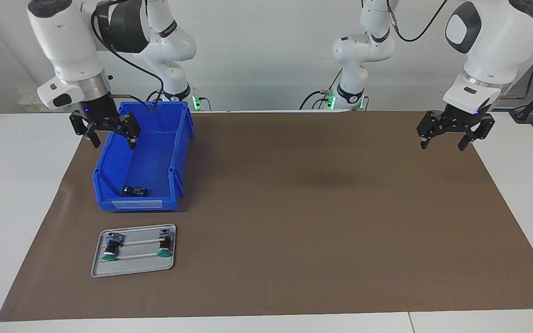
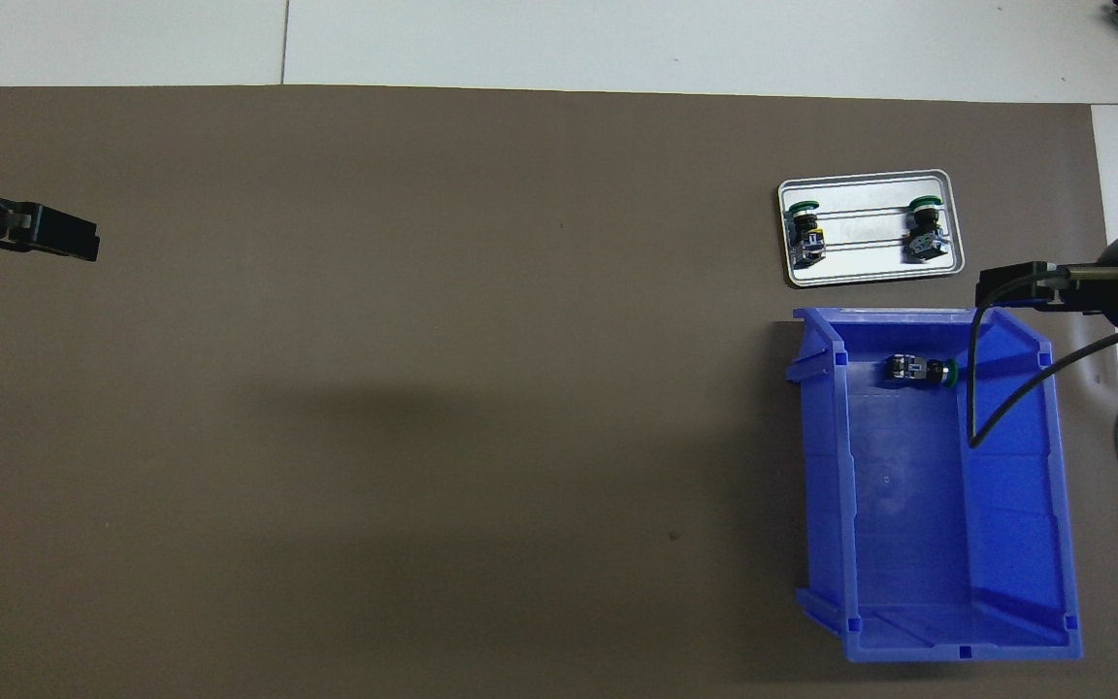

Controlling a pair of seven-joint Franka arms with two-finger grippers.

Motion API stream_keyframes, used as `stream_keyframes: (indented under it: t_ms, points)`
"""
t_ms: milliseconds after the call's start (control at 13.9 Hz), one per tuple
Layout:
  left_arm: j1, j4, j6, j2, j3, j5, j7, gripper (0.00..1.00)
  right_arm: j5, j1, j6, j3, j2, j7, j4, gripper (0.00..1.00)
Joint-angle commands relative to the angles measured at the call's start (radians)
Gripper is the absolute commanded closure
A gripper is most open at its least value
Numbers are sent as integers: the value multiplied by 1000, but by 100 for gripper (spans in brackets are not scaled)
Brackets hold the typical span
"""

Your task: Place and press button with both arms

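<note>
The button (image 1: 134, 190) lies on its side on the floor of the blue bin (image 1: 109, 203), at the end of the bin farther from the robots. In the overhead view the button (image 2: 920, 370) shows its green cap and black body. My right gripper (image 1: 113, 141) is open and empty, raised over the bin's rim. In the overhead view it (image 2: 1015, 288) is apart from the button. My left gripper (image 1: 443, 144) is open and empty, raised over the mat's edge at the left arm's end, where it waits (image 2: 59, 233).
A grey metal tray (image 1: 134, 267) lies on the brown mat (image 1: 317, 222), farther from the robots than the bin. It holds two twin buttons, one with a bigger blue block (image 1: 111, 245) and one yellow-marked (image 1: 164, 244). The tray also shows in the overhead view (image 2: 870, 274).
</note>
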Motion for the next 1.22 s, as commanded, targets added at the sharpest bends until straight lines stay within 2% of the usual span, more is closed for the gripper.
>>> stream_keyframes:
  t_ms: [0, 144, 359, 1149]
  points:
    - [4, -38, 14, -29, -3, 17, -9, 0, -15, -19, -164, 7, 33, 19, 175, 0]
    - [4, -38, 14, -29, -2, 17, -9, 0, -22, -23, -261, 7, 34, 13, 227, 0]
    - [4, -38, 14, -29, -2, 17, -9, 0, -24, -25, -278, 5, 25, 2, 186, 0]
    - [4, -38, 14, -29, -2, 17, -9, 0, -15, -20, -255, 4, 14, 5, 166, 0]
